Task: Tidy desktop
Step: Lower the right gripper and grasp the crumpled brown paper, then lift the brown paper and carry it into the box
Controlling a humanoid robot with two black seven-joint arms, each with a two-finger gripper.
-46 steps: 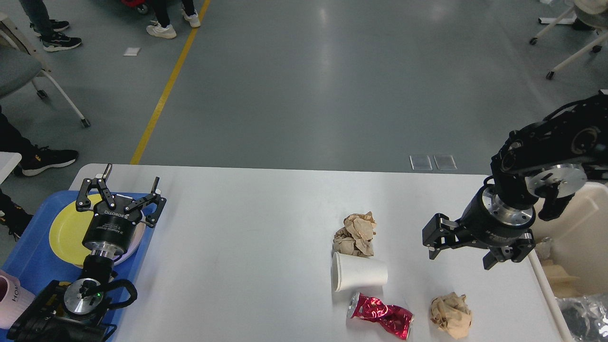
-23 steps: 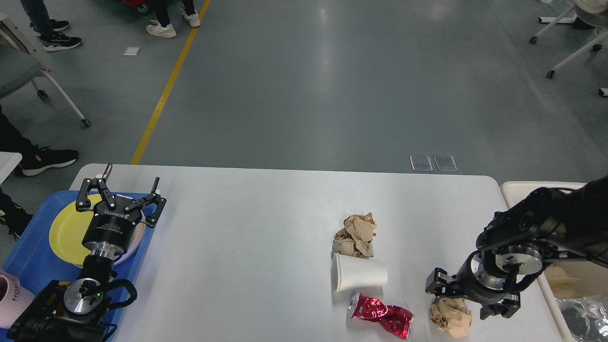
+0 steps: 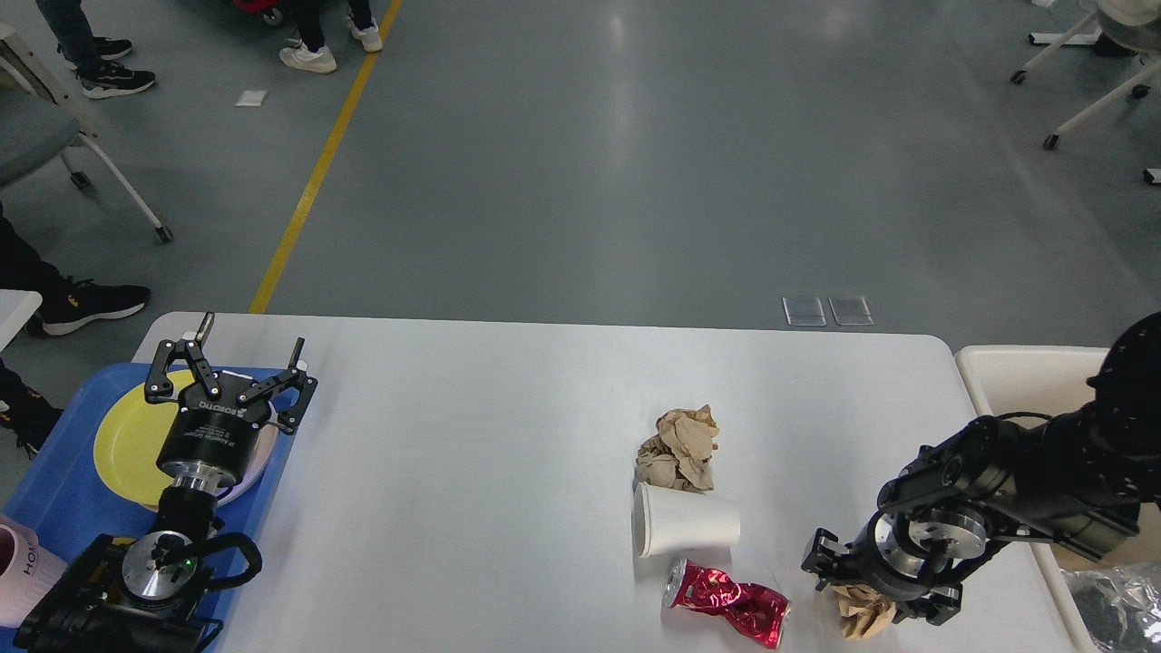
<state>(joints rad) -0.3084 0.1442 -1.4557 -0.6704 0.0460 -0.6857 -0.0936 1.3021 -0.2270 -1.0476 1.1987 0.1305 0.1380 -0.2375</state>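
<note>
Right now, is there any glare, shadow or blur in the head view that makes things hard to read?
Head view: pale light streaks glare on the grey floor; the desktop is evenly lit, with only soft shadows beside the white cup and paper wads; focus is sharp, though the dark right pincer hides most of the wad beneath it, so its fingers blend together.

The desktop [image 3: 472, 490] is a large white rectangular tabletop with rounded far corners and a smooth matte surface. It lies flat and spans most of the lower half of the head view. Its far edge runs straight across the middle of the view against the grey floor. Its near edge is cut off by the bottom of the view.
</note>
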